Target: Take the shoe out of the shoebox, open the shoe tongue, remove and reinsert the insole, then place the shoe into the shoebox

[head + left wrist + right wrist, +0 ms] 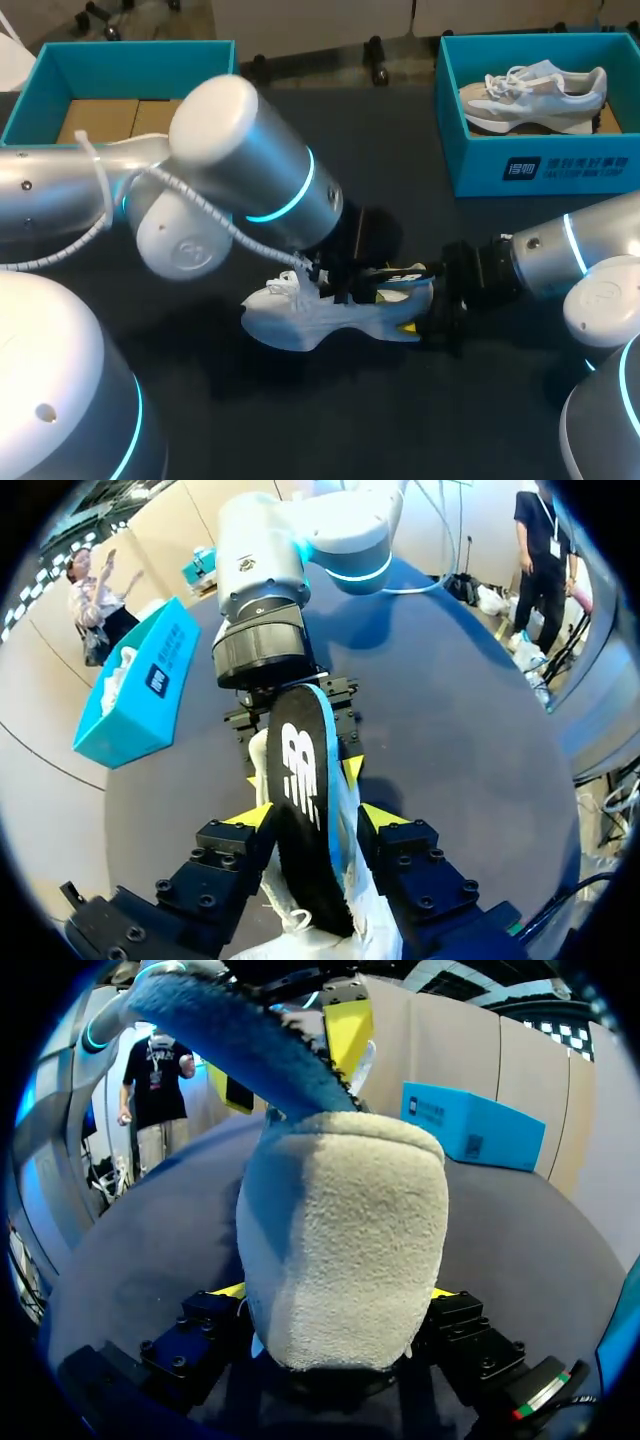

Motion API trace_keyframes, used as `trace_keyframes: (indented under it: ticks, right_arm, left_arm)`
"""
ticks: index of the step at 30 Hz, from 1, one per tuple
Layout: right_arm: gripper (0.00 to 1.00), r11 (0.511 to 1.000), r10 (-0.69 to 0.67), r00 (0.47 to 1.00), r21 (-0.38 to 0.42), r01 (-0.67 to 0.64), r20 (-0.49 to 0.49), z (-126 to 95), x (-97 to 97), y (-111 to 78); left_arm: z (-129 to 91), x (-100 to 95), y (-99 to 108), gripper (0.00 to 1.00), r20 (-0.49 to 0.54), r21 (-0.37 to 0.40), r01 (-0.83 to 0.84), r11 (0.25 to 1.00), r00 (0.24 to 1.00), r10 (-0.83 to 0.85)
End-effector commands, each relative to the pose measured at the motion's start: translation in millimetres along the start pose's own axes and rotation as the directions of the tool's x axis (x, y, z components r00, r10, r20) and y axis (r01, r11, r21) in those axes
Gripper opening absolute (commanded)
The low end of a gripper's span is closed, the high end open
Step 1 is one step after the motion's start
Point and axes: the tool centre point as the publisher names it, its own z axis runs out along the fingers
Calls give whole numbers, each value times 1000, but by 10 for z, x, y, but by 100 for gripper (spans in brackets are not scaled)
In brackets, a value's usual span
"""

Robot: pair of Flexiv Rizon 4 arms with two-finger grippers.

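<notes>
In your head view, the white lace-up sneaker (pixel 298 318) lies on the dark surface (pixel 300 420) between both arms. One teal cardboard shoebox (pixel 480 160), white-printed, holds a second pale sneaker (pixel 535 92), and another teal box (pixel 130 60) holds brown cardboard (pixel 100 120). Your left wrist view alone shows your left gripper (pixel 317 816) clamping the black, blue-edged insole (pixel 300 780). Your right wrist view shows your right gripper (pixel 335 1291) clasping the sneaker's beige heel (pixel 340 1240).

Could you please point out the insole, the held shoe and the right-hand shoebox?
insole (pixel 303 805), left wrist view, black face.
held shoe (pixel 345 1240), right wrist view, heel.
right-hand shoebox (pixel 480 165), head view, front wall.
</notes>
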Motion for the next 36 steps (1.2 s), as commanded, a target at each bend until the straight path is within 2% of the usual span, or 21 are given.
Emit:
trace_keyframes:
  ticks: [1, 9, 26, 30, 32, 35, 36]
  right_arm:
    - [0, 1000, 0, 1000, 5, 0, 1, 23, -33, -47]
    - [0, 1000, 0, 1000, 5, 0, 1, 23, -33, -47]
    - [0, 1000, 0, 1000, 5, 0, 1, 23, -33, -47]
    - [0, 1000, 0, 1000, 5, 0, 1, 23, -33, -47]
    - [0, 1000, 0, 1000, 5, 0, 1, 23, -33, -47]
    - [0, 1000, 0, 1000, 5, 0, 1, 23, -33, -47]
    - [0, 1000, 0, 1000, 5, 0, 1, 23, -33, -47]
  left_arm:
    - [3, 40, -11, 51, 49, 2, 3, 1000, 999, -3]
    - [32, 7, -27, 51, 85, 12, 24, 1000, 996, -25]
    - [239, -111, -35, 49, 81, 20, 62, 998, 995, -64]
    - [259, -119, -35, 39, 78, 17, 66, 998, 995, -67]
    - [259, -119, -37, 27, 76, 19, 66, 998, 995, -67]
    - [227, -104, -44, 0, 68, 27, 70, 997, 995, -71]
    - [223, -101, -44, 0, 64, 29, 72, 997, 995, -73]
